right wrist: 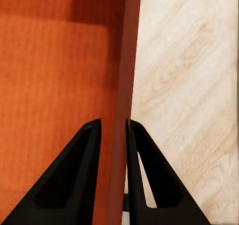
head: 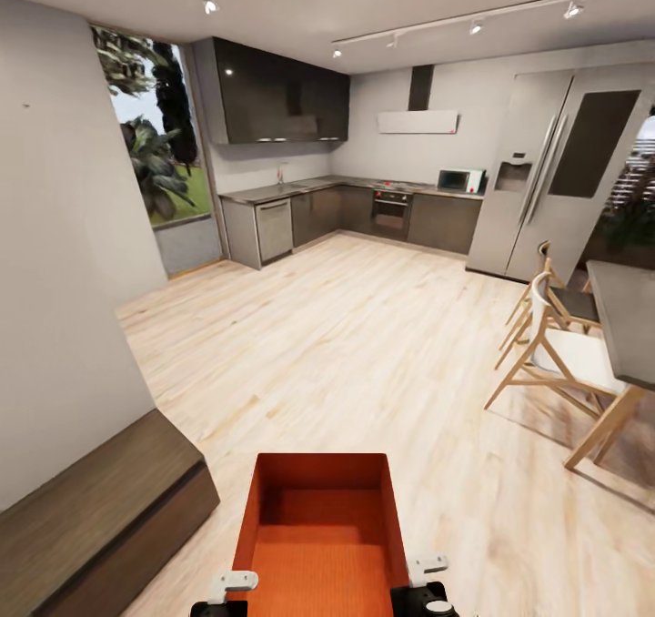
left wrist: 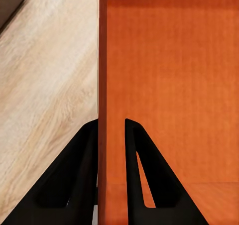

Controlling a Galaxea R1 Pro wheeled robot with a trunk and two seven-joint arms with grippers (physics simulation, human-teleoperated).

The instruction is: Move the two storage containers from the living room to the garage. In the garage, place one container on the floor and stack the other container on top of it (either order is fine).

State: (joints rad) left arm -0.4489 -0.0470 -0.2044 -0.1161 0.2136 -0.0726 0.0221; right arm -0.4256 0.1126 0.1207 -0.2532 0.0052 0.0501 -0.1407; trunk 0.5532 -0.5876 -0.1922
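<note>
Pinching opposite container [head: 318, 544] walls, left gripper [left wrist: 110, 135] and right gripper [right wrist: 113, 133].

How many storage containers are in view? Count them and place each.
1: the storage container is held low in front of the robot, its side walls gripped by the left end effector and right end effector.

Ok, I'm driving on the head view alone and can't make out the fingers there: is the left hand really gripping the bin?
Observer: Yes. In the left wrist view the left hand is closed on the bin's side wall, one finger inside and one outside.
Operator: And the right one?
Observer: The same. The right wrist view shows the right hand pinching the opposite wall, with a finger on each face of it.
</note>
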